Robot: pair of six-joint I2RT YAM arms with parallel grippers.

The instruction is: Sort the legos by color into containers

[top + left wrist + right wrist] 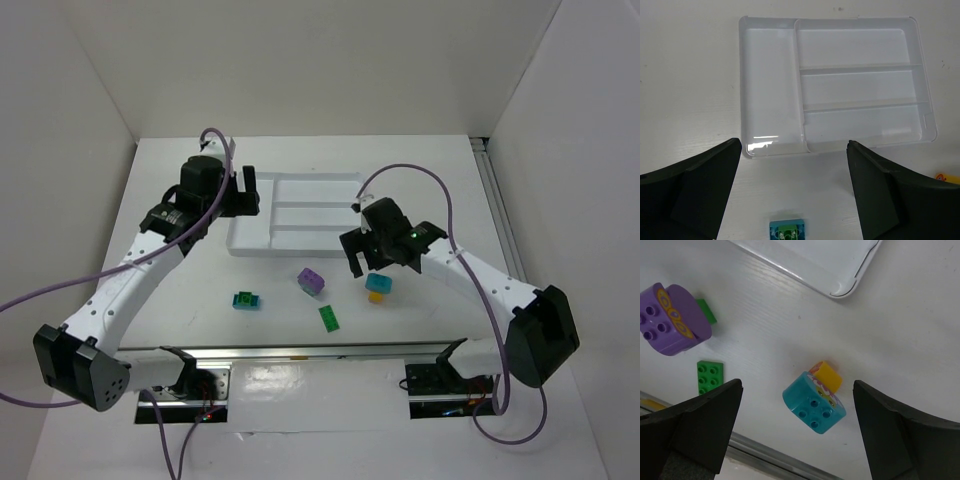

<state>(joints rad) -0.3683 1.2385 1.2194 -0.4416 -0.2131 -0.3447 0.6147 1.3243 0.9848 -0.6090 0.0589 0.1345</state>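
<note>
The white tray (240, 245) lies at the back centre with nothing in its sections. Five legos lie on the table in front of it: a teal brick with a green top (245, 300), a purple brick (311, 281), a flat green brick (329, 318), and a rounded teal brick (379, 284) touching a small yellow brick (375, 297). My left gripper (245, 192) is open and empty above the tray's left end. My right gripper (365, 262) is open and empty just above the rounded teal brick (814, 402) and the yellow brick (827, 375).
The left wrist view shows the tray (797, 75) ahead and the teal-and-green brick (787, 231) at the bottom edge. The right wrist view shows the purple brick (670, 320), the flat green brick (709, 378), a tray corner (840, 270) and the metal front rail (770, 452).
</note>
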